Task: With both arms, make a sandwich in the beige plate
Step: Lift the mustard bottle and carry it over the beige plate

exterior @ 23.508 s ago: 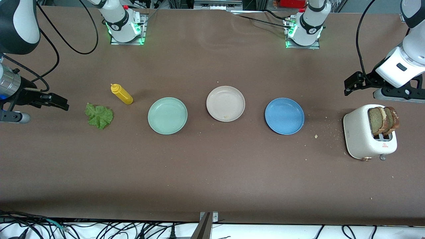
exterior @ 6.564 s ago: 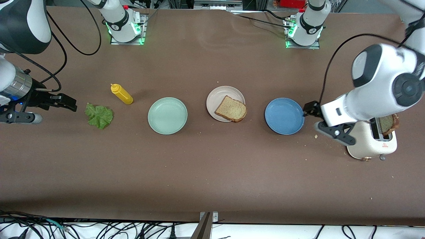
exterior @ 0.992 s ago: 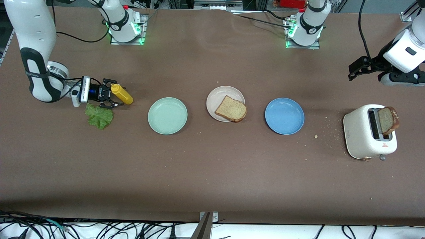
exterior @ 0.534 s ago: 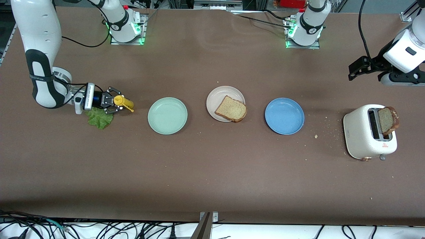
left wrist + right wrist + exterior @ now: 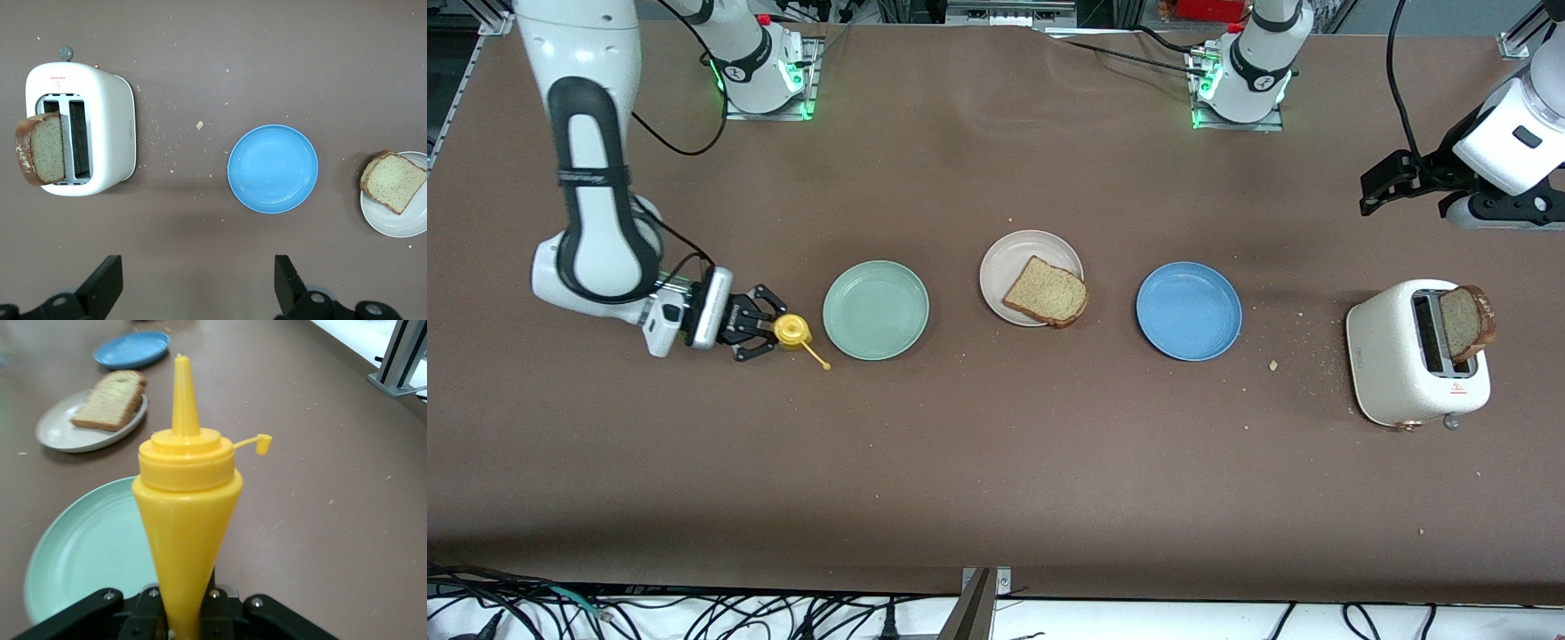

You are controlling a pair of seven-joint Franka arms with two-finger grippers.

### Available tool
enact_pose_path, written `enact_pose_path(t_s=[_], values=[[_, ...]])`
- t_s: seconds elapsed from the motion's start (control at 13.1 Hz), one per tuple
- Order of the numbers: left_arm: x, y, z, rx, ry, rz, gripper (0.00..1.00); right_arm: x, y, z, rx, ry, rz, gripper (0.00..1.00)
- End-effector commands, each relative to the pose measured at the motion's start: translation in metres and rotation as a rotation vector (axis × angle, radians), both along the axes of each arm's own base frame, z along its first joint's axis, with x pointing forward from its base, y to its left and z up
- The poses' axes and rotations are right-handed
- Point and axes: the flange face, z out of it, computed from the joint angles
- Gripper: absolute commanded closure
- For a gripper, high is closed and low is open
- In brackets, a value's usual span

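The right gripper (image 5: 769, 331) is clamped on a yellow squeeze bottle (image 5: 791, 331) and holds it over the worktop (image 5: 996, 462) beside the green plate (image 5: 876, 309). In the right wrist view the bottle (image 5: 185, 520) stands with its nozzle up and its small cap dangling on a strap, the green plate (image 5: 87, 553) just under and past it. The lettuce leaf does not show in any view, so its place cannot be told; the right arm may be covering it.

Next along, the beige plate (image 5: 1032, 277) sits in the middle of the row, slightly farther from the front camera than the plates beside it. One slice of bread (image 5: 1047, 292) lies on it, its crust overhanging the rim toward the blue plate (image 5: 1189, 310). That is the only part of the sandwich in place. The blue plate is bare.

Toward the left arm's end, a second slice (image 5: 1465, 322) stands up out of one slot of the white toaster (image 5: 1414, 356); the other slot is vacant. The left gripper (image 5: 1392, 182) waits over bare worktop, with its fingers apart and nothing between them.

Judging by this, the task is in its early part: bottom slice laid, sauce apparently about to go on. The lettuce and the top slice are not yet on the beige plate.
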Motion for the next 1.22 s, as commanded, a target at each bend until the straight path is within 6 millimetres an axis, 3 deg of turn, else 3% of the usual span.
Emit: enact_pose_path(t_s=[0.0, 0.15, 0.38, 0.76, 0.99, 1.14], values=[[-0.003, 0.0, 0.002, 0.0, 0.001, 0.002, 0.0, 0.011, 0.063, 0.031, -0.16, -0.029, -0.033, 1.0], [-0.004, 0.0, 0.002, 0.0, 0.001, 0.0, 0.0, 0.012, 0.125, 0.059, -0.303, -0.067, -0.051, 1.0], [-0.004, 0.0, 0.001, 0.0, 0.003, 0.0, 0.0, -0.009, 0.204, 0.076, -0.497, -0.1, -0.07, 1.0], [-0.005, 0.0, 0.002, 0.0, 0.009, -0.001, 0.0, -0.067, 0.303, 0.076, -0.761, -0.169, -0.11, 1.0], [-0.005, -0.001, 0.001, 0.001, 0.014, 0.0, 0.0, -0.118, 0.352, 0.054, -0.947, -0.202, -0.121, 1.0], [-0.005, -0.001, 0.0, 0.001, 0.017, 0.0, 0.0, -0.143, 0.392, 0.062, -1.128, -0.281, -0.161, 1.0]])
